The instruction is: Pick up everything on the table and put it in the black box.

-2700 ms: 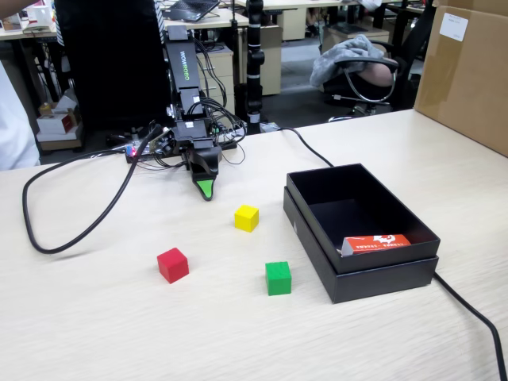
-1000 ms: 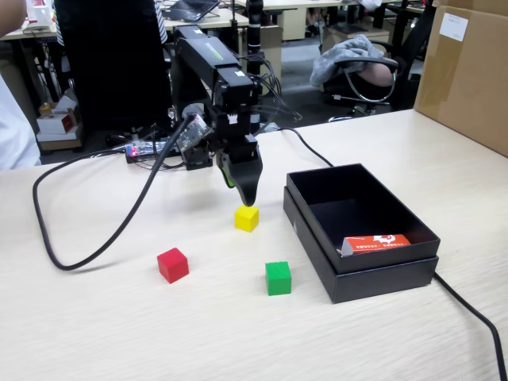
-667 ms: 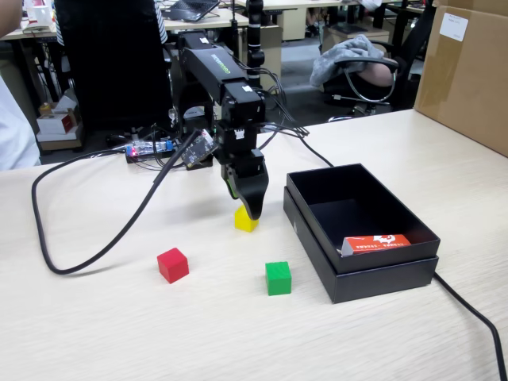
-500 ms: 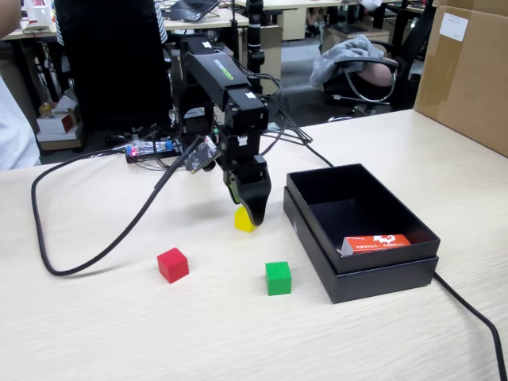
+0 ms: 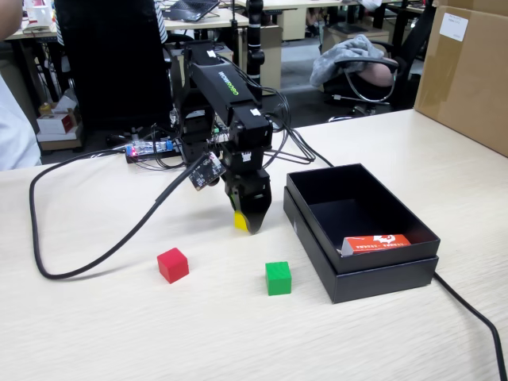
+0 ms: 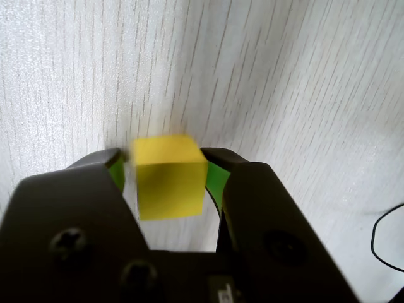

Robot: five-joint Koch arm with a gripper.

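The yellow cube (image 6: 169,183) stands on the table (image 5: 119,325) between my gripper's (image 6: 165,158) two green-padded jaws. The right pad touches it, and a thin gap shows at the left pad. The gripper is open and down at table level. In the fixed view the gripper (image 5: 248,226) covers most of the yellow cube (image 5: 239,221), just left of the black box (image 5: 381,279). The red cube (image 5: 172,264) lies to the front left of the gripper. The green cube (image 5: 278,278) lies in front of it, near the box's front corner.
An orange-red and white carton (image 5: 377,242) lies inside the black box. A big brown cardboard carton (image 5: 468,71) stands at the back right. A thick black cable (image 5: 79,266) loops over the table's left side, and another cable (image 5: 472,317) runs past the box's right front.
The arm swung from the back left over to the yellow cube and came down on it. The jaws now straddle the cube. No cube has shifted.
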